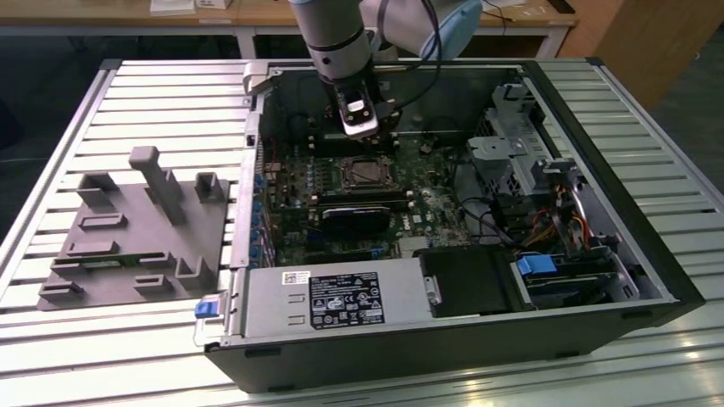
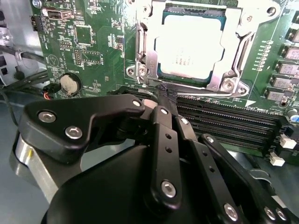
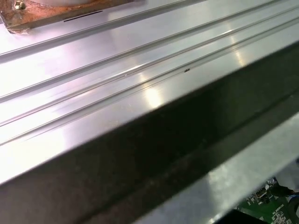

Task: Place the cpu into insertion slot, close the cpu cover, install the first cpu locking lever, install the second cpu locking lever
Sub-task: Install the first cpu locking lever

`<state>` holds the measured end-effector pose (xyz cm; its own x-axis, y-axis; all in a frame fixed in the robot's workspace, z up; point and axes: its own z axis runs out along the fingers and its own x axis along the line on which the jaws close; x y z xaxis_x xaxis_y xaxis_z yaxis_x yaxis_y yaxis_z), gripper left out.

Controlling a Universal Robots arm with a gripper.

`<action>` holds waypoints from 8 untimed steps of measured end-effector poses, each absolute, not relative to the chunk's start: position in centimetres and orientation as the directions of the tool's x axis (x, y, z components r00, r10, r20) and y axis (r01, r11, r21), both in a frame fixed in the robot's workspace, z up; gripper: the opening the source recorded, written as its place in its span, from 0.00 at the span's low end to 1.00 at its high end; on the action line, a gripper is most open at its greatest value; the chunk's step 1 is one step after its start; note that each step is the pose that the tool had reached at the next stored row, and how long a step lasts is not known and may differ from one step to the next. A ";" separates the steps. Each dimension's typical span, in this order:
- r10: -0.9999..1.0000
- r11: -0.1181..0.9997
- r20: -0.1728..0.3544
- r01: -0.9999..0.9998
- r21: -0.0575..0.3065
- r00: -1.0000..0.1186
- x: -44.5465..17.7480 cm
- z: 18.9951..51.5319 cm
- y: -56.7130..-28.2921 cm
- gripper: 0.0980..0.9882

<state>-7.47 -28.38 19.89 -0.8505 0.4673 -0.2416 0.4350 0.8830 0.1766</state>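
Observation:
In the second wrist view the cpu (image 2: pixel 189 44), a flat square with a pale silvery top, lies in the insertion slot on the green board. The cpu cover (image 2: pixel 236 56), a silvery frame, lies flat around it. My gripper (image 2: pixel 164 93) is shut, its black fingers (image 2: pixel 161 140) meeting at the slot's near edge. Nothing is pinched between the tips. I cannot tell the locking levers apart from the metal rim. In the exterior view the gripper (image 1: pixel 364 134) hangs just beyond the insertion slot (image 1: pixel 364 172) inside the open computer case.
Black memory slots (image 2: pixel 224 121) and a coin battery (image 2: pixel 70 84) flank the fingertips. A black rounded block (image 1: pixel 356 218), a grey power-supply box (image 1: pixel 328 297) and a drive cage (image 1: pixel 520 148) crowd the case. A grey fixture (image 1: pixel 136 229) stands on the slatted table (image 3: pixel 117 56).

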 end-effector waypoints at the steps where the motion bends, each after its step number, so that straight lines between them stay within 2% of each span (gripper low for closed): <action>1: 0.467 0.883 -0.242 0.435 0.176 -0.850 -7.5 19.9 -28.3 0.00; 8: 0.467 0.883 -0.242 0.435 0.176 -0.850 -7.5 19.9 -28.0 0.00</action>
